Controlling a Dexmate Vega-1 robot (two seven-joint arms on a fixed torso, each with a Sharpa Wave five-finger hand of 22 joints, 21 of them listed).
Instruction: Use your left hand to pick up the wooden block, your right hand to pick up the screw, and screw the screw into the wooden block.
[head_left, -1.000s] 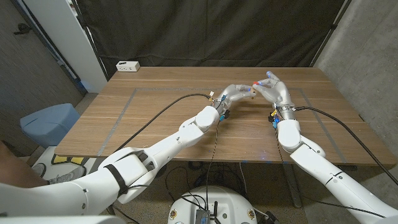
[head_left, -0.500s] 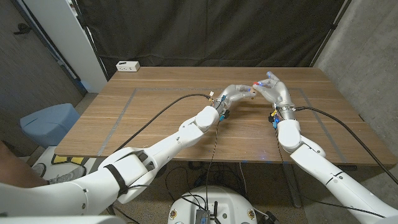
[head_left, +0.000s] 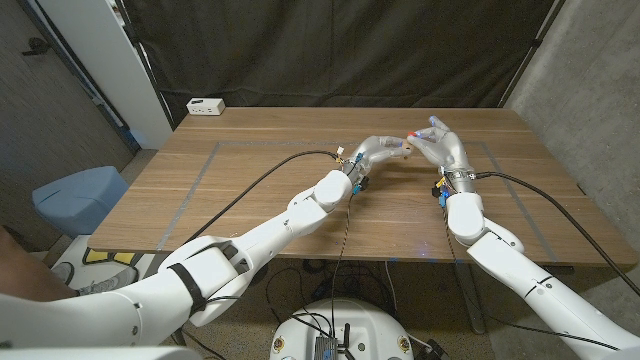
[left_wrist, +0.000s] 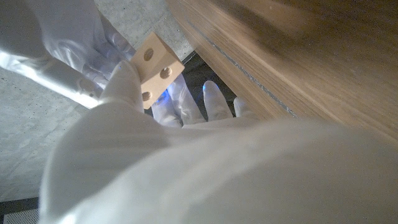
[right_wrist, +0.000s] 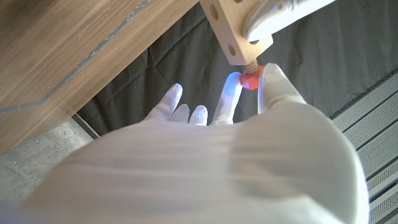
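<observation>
Head view: both hands meet above the worktop (head_left: 250, 180), upper centre-right of frame. Left hand (head_left: 378, 150) holds the wooden block (head_left: 405, 147), only a sliver visible at its fingertips. Right hand (head_left: 442, 147) is just right of it, fingers up, pinching the screw (head_left: 411, 136), a small red dot touching the block's top end. White power strip (head_left: 206, 105) at the worktop's far left edge, upper left of frame. Blue bin (head_left: 78, 198) on the floor at left.

Left wrist view: left hand (left_wrist: 124, 81) grips the wooden block (left_wrist: 155, 68) in upper left of frame; block tilted, holes showing on its faces. Left hand's fingers (left_wrist: 214, 99) lie just behind it, centre.

Right wrist view: wooden block (right_wrist: 233, 31) at upper centre, held by a left finger (right_wrist: 280, 15). Red-headed screw (right_wrist: 250, 78) sits at the block's lower end, shank into the wood, pinched between right hand (right_wrist: 242, 93) fingertips.
</observation>
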